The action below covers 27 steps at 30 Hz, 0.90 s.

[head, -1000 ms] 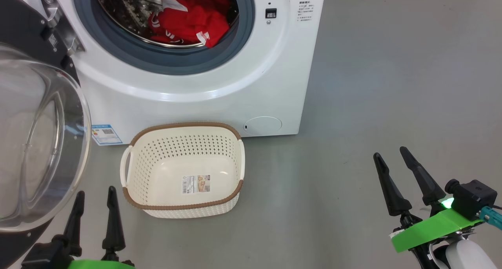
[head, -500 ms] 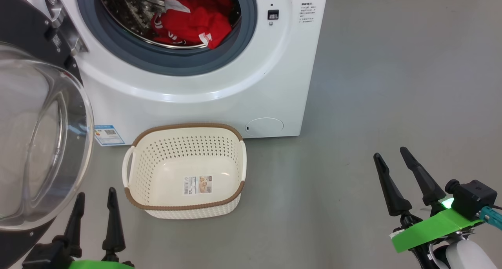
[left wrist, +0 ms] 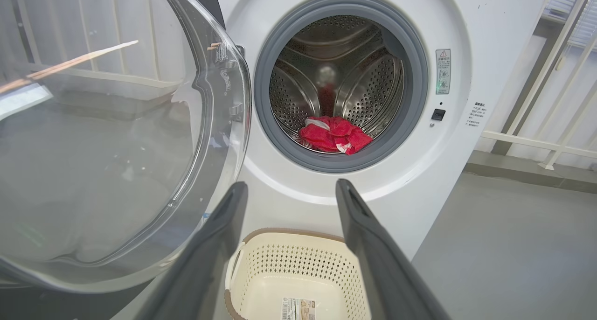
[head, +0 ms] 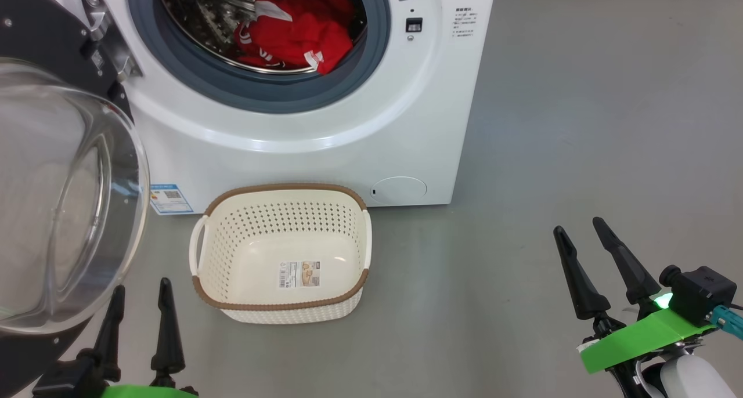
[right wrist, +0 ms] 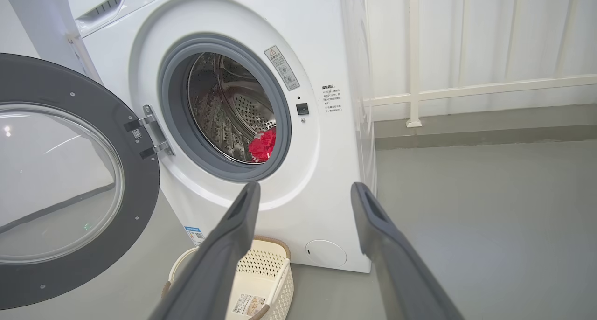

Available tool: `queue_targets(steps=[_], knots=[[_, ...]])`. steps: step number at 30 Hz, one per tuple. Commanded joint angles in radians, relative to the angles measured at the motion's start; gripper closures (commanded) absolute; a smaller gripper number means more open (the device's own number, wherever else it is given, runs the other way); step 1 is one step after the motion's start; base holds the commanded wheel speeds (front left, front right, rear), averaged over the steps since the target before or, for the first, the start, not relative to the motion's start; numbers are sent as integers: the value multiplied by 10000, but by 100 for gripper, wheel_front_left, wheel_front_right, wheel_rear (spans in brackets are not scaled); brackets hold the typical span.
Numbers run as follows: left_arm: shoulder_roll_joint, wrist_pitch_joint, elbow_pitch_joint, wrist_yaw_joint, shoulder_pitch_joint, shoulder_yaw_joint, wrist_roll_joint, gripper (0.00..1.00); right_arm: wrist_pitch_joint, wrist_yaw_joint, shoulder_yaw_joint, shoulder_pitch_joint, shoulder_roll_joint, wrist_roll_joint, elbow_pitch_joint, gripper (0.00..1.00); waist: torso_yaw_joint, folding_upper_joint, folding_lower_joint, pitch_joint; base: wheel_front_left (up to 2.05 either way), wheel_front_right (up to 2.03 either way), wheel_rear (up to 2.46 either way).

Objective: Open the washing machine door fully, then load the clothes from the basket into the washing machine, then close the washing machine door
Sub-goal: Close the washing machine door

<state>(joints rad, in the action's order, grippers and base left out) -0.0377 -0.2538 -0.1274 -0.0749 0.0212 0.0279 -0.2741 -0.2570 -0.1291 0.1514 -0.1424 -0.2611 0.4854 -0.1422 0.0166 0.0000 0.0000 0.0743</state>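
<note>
The white washing machine (head: 325, 131) stands ahead with its round door (head: 52, 201) swung wide open to my left, the glass bowl bulging toward me. Red clothes (head: 296, 32) lie inside the steel drum, also visible as clothes (left wrist: 333, 134) and clothes (right wrist: 262, 145). The cream basket (head: 281, 253) sits on the floor before the machine, holding only its paper label. My left gripper (head: 142, 290) hovers open near the door's lower rim. My right gripper (head: 577, 230) is open over bare floor at the lower right.
Grey floor (head: 580, 125) stretches right of the machine. A white railing (right wrist: 466, 93) runs along the wall behind. A blue label sticker (head: 170, 198) marks the machine's lower front.
The whole head picture has shifted right and slightly down, so the camera has moved. Both grippers stay where they were in the picture, open as before.
</note>
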Motion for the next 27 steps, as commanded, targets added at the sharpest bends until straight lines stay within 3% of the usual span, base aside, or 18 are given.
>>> queue_targets(steps=[1,11,27], knots=[[-126,-80,190,79,156,353,98,0,-48,-16,167,33,-136,16,226,0,40,0,0,-25,0,0,0],[-126,-80,166,202,106,404,190,0,-48,-16,222,89,-92,-4,241,0,552,0,0,-113,0,0,0],[-126,-80,217,751,26,424,18,0,-48,-16,335,67,-203,33,212,0,2004,0,0,-128,0,0,0]])
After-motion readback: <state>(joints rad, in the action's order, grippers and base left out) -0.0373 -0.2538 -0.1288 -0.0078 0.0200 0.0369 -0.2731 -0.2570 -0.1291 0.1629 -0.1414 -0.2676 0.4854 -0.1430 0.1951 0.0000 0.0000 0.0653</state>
